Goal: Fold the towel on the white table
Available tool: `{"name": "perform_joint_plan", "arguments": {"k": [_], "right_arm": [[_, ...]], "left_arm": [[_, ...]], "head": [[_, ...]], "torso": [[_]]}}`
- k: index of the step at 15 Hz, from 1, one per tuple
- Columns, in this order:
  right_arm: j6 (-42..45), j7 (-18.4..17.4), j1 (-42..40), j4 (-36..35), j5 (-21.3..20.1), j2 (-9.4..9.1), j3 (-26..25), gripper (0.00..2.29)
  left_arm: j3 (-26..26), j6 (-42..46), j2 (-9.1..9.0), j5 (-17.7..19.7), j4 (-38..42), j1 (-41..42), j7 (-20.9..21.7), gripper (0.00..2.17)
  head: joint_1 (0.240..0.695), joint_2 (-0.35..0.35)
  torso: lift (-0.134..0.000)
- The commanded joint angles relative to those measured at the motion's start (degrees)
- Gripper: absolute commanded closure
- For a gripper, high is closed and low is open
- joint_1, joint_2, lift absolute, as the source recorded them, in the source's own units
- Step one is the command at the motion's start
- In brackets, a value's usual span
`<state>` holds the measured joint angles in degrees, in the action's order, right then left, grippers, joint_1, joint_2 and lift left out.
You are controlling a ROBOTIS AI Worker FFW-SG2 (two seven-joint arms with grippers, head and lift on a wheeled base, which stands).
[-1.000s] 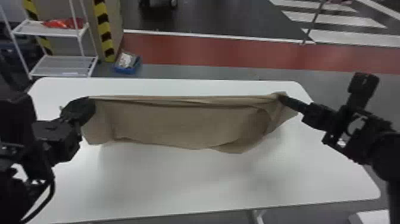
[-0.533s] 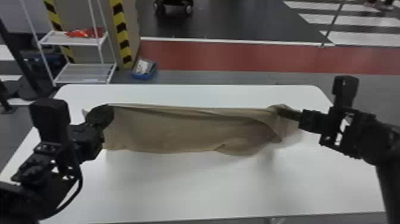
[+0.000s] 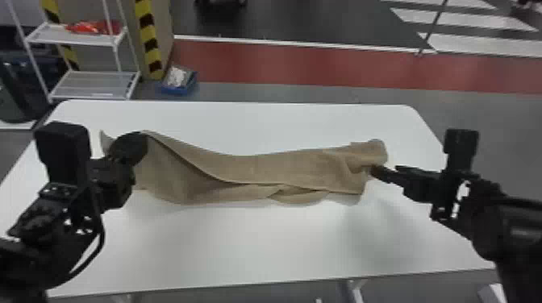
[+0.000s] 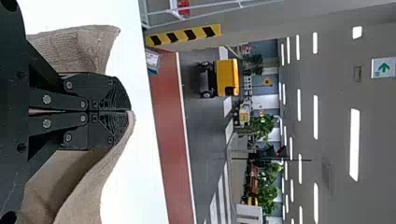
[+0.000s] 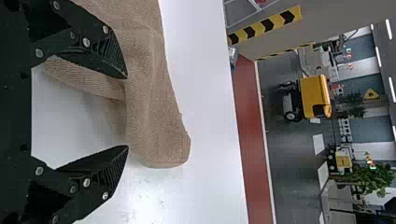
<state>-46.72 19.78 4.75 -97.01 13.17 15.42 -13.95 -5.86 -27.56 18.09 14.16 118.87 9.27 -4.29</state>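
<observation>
Tan towel point(image 3: 290, 167) stretches across the white table point(image 3: 242, 245) in the head view, its layers overlapping along the side nearer the robot. Its left part rises toward the left gripper point(image 3: 138, 141), while the right gripper point(image 3: 373, 169) is at the other end. Beyond the table, this view takes in a white rack point(image 3: 84, 39) with a red bag point(image 3: 92, 27) on its upper shelf and a blue box point(image 3: 179, 85) on the floor.

The left wrist view gives the grip itself: the fingers point(image 4: 112, 91) are closed together on the towel's edge, with cloth draping to both sides of them. Past the table it adds a yellow vehicle point(image 4: 228, 78), plants point(image 4: 264, 126) and a green sign point(image 4: 384, 68) near the ceiling lights.

The right wrist view makes plain what is hard to read from the head: the right gripper is spread wide, with white tabletop between its fingers. The towel's rounded end lies just past the fingertips, and one finger overlaps the cloth; whether they touch, I cannot tell.
</observation>
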Motion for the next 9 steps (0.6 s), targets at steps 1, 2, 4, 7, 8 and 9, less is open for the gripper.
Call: {"name": "perform_joint_plan", "arguments": {"k": [1, 2, 4, 7, 8, 9], "right_arm": [[-0.2, 0.1, -6.3, -7.4, 0.6, -0.48, -1.7, 0.10], [0.7, 0.2, -8.1, -9.0, 0.6, -0.83, -1.8, 0.12], [6.7, 0.3, -10.2, -9.3, -1.0, -0.92, -1.0, 0.22], [9.5, 1.7, -9.1, -5.3, -3.6, -1.00, 0.9, 0.41], [9.5, 1.8, -8.4, -4.1, -5.3, -1.00, 2.1, 0.41], [9.3, 2.4, -7.8, -3.3, -7.0, -1.00, 3.4, 0.41]], "left_arm": [[-1.2, -0.2, -0.51, -1.2, 0.1, -0.1, 0.0, 1.89], [-1.4, -0.4, -0.69, -1.5, 0.1, -0.2, 0.0, 1.89], [-1.9, -0.7, -0.69, -1.7, 0.1, -0.2, -0.2, 1.89], [-2.0, -0.9, -0.69, -1.8, 0.2, -0.2, -0.2, 1.89], [-2.0, -1.1, -0.69, -1.9, 0.1, -0.3, -0.2, 1.89], [-2.0, -1.1, -0.69, -1.9, 0.1, -0.3, -0.2, 1.89]], "head": [[0.695, -0.143], [0.695, -0.143], [0.695, -0.154], [0.695, -0.154], [0.695, -0.153], [0.695, -0.151]], "torso": [[-0.120], [-0.120], [-0.120], [-0.120], [-0.120], [-0.120]]}}
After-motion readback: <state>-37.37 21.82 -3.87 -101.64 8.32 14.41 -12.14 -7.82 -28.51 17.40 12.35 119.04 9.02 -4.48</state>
